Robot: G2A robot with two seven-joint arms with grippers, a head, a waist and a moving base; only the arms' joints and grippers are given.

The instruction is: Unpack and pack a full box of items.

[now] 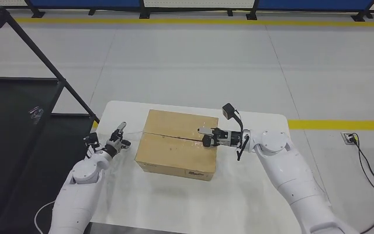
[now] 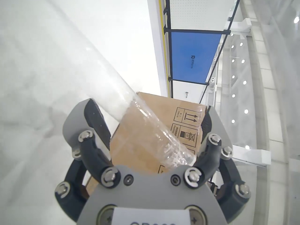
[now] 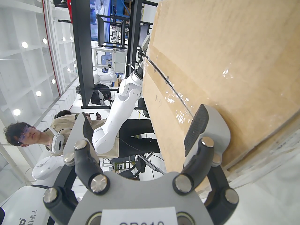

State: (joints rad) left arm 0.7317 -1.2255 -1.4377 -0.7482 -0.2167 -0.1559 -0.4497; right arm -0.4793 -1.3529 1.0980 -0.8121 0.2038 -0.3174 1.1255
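Jaws of the right gripper stand wide apart with nothing between them. One ribbed black finger pad sits at the top face of the closed brown cardboard box, just beside the taped centre seam near the box's right end. Whether the pad touches the cardboard cannot be told. The other finger is clear of the cardboard. Farther along the seam, at the box's left end, the left gripper is likewise spread and empty. It faces that end, where a strip of shiny clear tape runs across between its fingers. In the top view it is near the end but apart from it. The box lies with its flaps shut in the middle of the white rectangular table.
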